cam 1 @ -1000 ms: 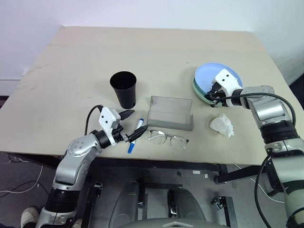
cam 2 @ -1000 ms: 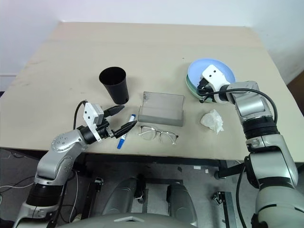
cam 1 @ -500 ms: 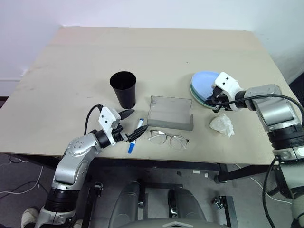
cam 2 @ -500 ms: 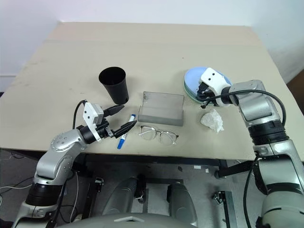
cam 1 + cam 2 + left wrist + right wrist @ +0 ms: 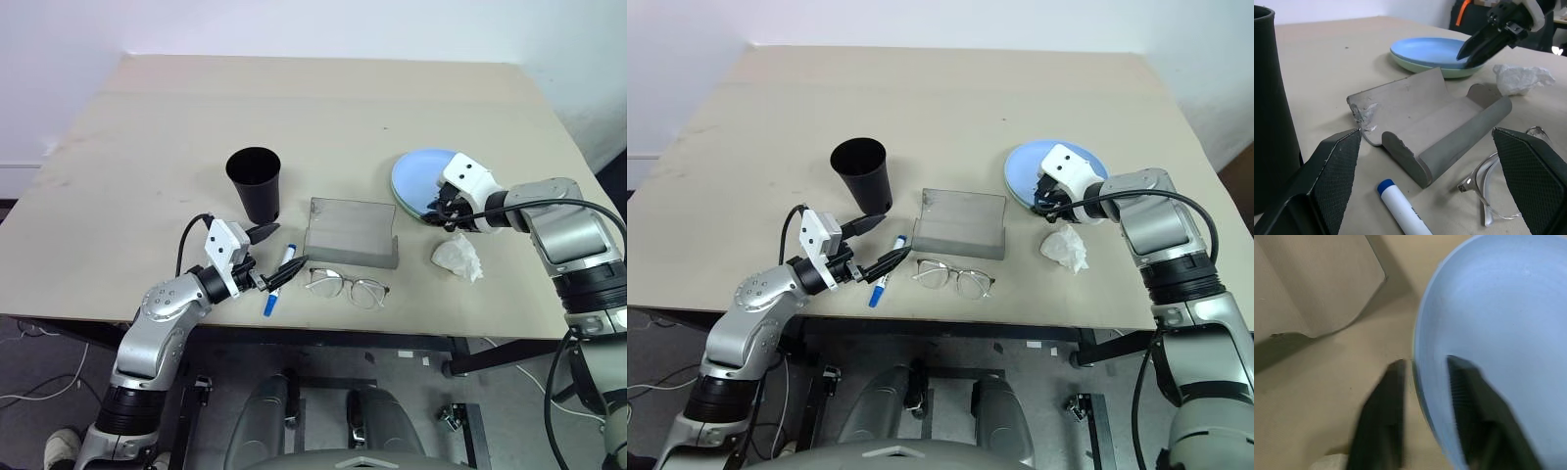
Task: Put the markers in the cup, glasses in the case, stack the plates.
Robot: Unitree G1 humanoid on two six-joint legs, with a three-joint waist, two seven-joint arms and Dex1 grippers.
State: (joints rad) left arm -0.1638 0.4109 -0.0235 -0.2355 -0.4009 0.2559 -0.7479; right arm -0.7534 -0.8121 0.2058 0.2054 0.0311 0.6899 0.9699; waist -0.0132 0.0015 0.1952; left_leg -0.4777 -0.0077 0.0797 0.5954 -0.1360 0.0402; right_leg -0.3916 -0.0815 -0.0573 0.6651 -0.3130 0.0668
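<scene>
A light blue plate [image 5: 419, 173] lies on a mint green plate [image 5: 1451, 73] at the right of the table. My right gripper [image 5: 438, 211] is open at their near edge. One finger is over the blue plate and the other is outside the rim. The black cup [image 5: 256, 182] stands upright left of the open grey case [image 5: 351, 233]. The wire-framed glasses [image 5: 345, 287] lie in front of the case. A white marker [image 5: 278, 281] with a blue cap lies between cup and glasses. My left gripper [image 5: 288, 247] is open, level, just above the marker's far end.
A crumpled white tissue [image 5: 458, 258] lies close to my right gripper, in front of the plates. The table [image 5: 313, 108] is bare beige wood across its far half. Its front edge runs just in front of the glasses and the marker.
My right gripper has pulled the plates a little left toward the case and has opened on the rim. The left arm has kept still.
</scene>
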